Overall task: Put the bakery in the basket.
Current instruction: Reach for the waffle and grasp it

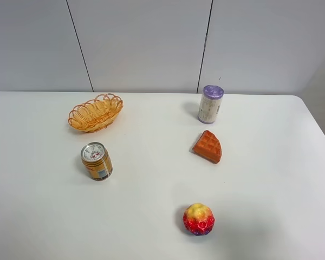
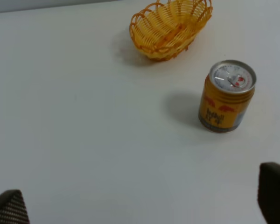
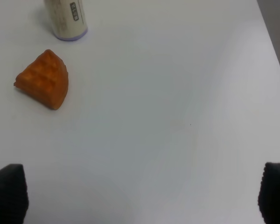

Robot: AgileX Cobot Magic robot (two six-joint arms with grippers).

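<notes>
Hovering above the table (image 2: 84, 116), left gripper (image 2: 141, 198) and right gripper (image 3: 142, 193) spread wide.

On the side of the gold can (image 2: 226, 100): a line of dark blue lettering across the yellow, too blurred to make out. Above it, two red marks facing each other, like an emblem. Along the bottom edge, a dark band with pale specks, perhaps small print, illegible. On the silver lid (image 2: 232, 77): a small red spot by the pull tab.

On the white cylinder (image 3: 65, 21): a narrow dark-edged label strip running up the wall, filled with tiny characters, unreadable. From the high camera, only grey smudges of print.

No word, brand or number legible anywhere.
</notes>
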